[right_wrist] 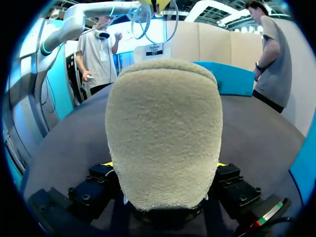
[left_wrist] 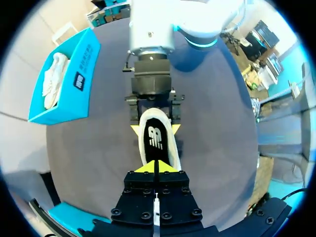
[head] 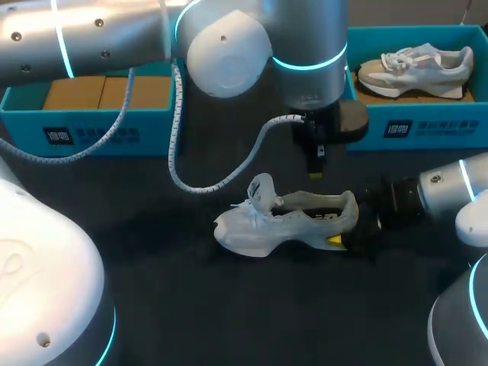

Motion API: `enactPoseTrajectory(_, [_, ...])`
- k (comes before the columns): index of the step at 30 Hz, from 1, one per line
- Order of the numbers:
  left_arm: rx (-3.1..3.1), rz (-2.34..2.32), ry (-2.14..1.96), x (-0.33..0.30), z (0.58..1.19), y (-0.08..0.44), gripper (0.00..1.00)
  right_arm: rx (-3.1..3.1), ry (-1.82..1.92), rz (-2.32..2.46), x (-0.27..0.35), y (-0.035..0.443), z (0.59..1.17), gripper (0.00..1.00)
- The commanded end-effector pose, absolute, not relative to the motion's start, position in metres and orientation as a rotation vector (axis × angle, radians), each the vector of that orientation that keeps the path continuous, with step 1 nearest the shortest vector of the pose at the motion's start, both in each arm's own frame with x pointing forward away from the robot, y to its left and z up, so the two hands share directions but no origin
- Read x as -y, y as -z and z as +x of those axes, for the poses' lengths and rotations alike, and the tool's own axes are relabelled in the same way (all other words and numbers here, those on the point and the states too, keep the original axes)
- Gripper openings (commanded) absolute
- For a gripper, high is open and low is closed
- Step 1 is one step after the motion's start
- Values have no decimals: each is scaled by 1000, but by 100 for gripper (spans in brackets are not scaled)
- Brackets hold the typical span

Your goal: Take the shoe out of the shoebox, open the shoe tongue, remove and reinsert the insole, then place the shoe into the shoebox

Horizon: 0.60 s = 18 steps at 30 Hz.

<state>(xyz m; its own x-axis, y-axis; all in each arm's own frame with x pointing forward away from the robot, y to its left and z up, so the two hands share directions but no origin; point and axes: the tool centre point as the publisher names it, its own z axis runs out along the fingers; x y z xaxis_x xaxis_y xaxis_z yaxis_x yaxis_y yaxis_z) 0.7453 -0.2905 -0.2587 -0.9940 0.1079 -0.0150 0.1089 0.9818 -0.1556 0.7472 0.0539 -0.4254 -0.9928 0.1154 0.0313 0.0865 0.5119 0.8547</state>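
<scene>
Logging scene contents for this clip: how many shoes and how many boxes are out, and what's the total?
Shoes: 2 (held shoe, boxed shoe)
Boxes: 2 (left box, right box)
Total: 4

The table [head: 191, 305] has a dark, matte surface. A blue box [head: 427, 130] stands at the table's far right corner. It contains a spare beige-and-white sneaker [head: 415, 70]. Brown cardboard blocks [head: 107, 91] lie side by side near the table's far left corner.
</scene>
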Motion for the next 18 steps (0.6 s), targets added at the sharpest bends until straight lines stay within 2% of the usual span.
enactPoseTrajectory(1, [-3145, 209, 282, 292, 752, 282, 0, -2706, -1523, 183, -56, 428, 748, 0])
enactPoseTrajectory(9, [-3161, 265, 283, 300, 753, 316, 0, -2706, -1523, 183, -56, 428, 748, 0])
enactPoseTrajectory(18, [-3210, 289, 250, 301, 738, 324, 0, -2706, -1523, 183, -56, 428, 748, 0])
